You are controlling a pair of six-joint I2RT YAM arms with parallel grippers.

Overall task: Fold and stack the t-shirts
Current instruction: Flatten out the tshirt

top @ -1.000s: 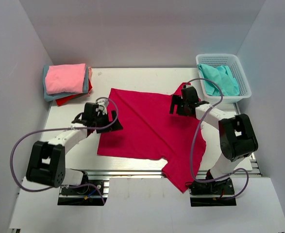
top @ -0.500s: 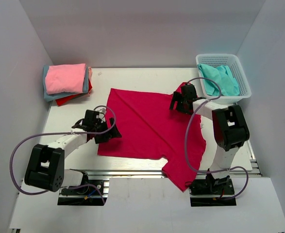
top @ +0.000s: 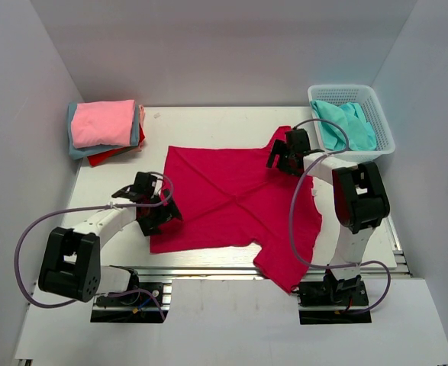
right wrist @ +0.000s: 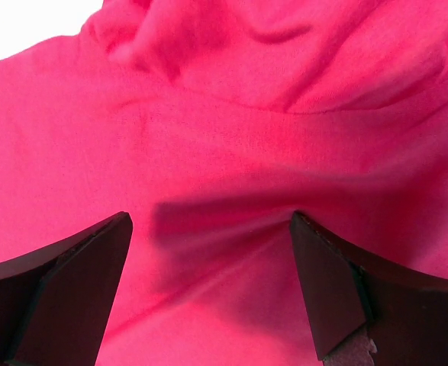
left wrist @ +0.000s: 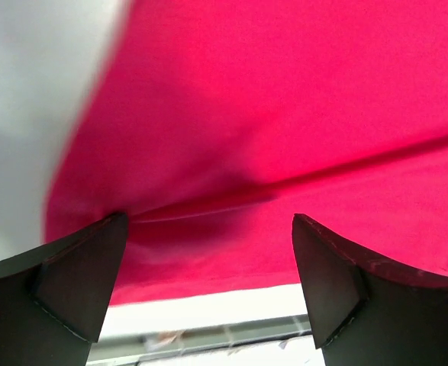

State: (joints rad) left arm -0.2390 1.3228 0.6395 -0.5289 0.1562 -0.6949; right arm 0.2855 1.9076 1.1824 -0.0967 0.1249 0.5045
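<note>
Shirts, I count five: crimson shirt [top: 231, 198] spread at centre, stack [top: 104, 131] of three at 10 o'clock, lower two mostly hidden, teal shirt [top: 346, 126] in basket [top: 344, 93] at 2. Left gripper [top: 158, 210] and right gripper [top: 284, 156] gape wide.

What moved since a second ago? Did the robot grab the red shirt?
The left gripper slid toward the near edge along the crimson shirt's left side. The right gripper edged away, toward its far corner. The shirt shifted slightly and now shows crossing creases. Nothing is grabbed: both grippers' fingers are open. The folded stack and basket stayed put.
</note>
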